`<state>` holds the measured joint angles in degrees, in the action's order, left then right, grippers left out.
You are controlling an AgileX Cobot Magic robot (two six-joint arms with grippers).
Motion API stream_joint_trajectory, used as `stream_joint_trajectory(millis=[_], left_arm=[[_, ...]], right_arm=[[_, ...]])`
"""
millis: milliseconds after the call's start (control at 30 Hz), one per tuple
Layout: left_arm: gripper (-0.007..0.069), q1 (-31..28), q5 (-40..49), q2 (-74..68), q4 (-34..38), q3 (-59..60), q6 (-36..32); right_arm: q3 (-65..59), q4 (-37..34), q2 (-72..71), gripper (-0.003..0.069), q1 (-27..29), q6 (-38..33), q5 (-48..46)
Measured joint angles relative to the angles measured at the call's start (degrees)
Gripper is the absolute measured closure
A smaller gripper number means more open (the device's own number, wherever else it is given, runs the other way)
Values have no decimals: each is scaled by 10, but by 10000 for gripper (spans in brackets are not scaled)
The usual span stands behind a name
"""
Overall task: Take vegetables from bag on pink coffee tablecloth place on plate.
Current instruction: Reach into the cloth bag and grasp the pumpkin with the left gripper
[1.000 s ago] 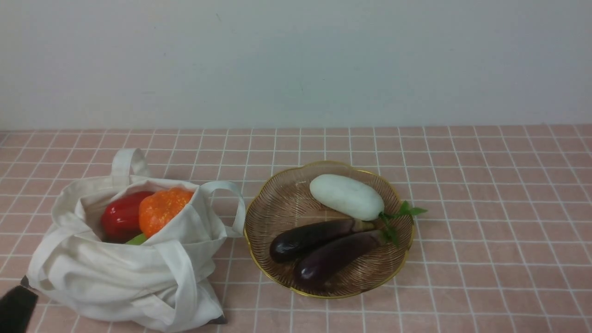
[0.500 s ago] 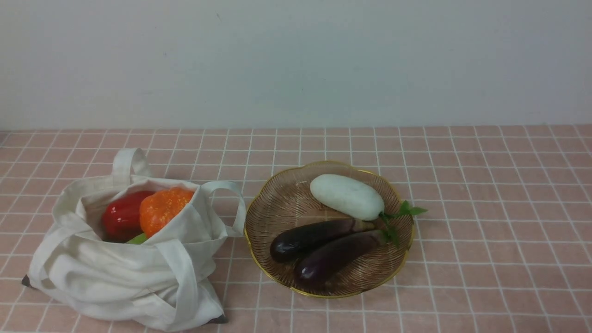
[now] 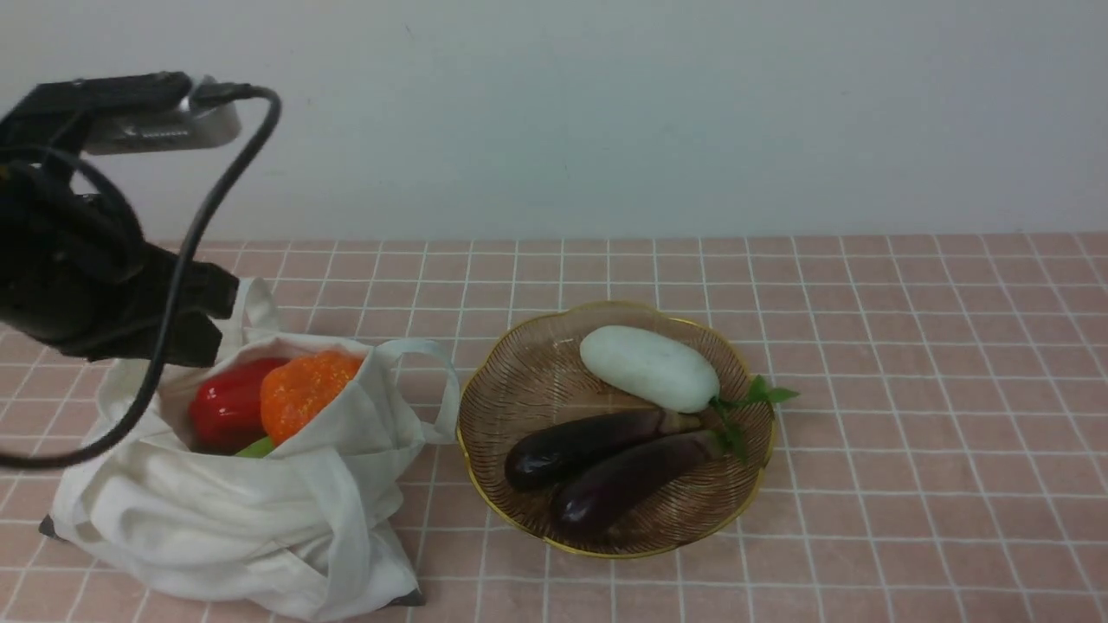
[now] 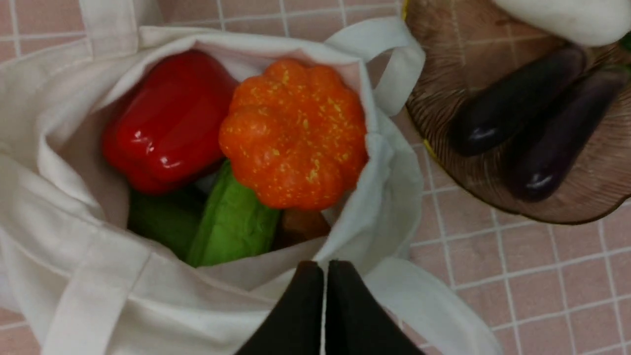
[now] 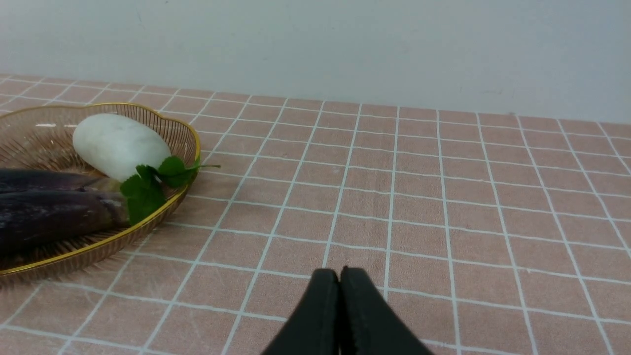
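Now | L arm (image 3: 82, 277) newly over bag (image 3: 216, 519) vs 0.5 s ago | L gripper (image 4: 323, 268) closed, empty | R gripper (image 5: 339, 273) closed, idle | pumpkin (image 4: 296, 133), red pepper (image 4: 167, 118) in bag, beside plate (image 3: 519, 389) | next pick likely starting

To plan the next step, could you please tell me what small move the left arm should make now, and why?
Probably open the left gripper and lower it toward the pumpkin: the jaws are shut above the bag, and the pumpkin lies exposed on top, nearest the plate.
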<state>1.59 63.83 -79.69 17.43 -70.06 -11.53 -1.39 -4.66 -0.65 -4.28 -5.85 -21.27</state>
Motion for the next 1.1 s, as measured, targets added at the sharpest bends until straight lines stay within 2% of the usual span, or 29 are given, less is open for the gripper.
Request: stream_joint_trajectory(millis=[133,267,433,467,533,767,800,867,967,1100], left_arm=[[629,0,54,-105,-5,-69,0],[620,0,56,-170,-21,-118,0],[542,6,56,-201,-34,-135,0],[498,9,59,-202,-41,-135,0],[466,11,60,-202,-46,-135,0],[162,14,63,-223,-59,-136,0],[154,14,63,-225,-59,-136,0],[81,14,63,-240,-56,-136,0],[36,14,63,-259,-32,-136,-5],[30,14,63,-269,-10,-136,-16]], right_arm=[[0,0,0,673,0,0,0],[0,0,0,673,0,0,0],[0,0,0,673,0,0,0],[0,0,0,673,0,0,0],[0,0,0,673,0,0,0],[0,0,0,673,0,0,0],[0,0,0,673,0,0,0],[0,0,0,673,0,0,0],[0,0,0,673,0,0,0],[0,0,0,673,0,0,0]])
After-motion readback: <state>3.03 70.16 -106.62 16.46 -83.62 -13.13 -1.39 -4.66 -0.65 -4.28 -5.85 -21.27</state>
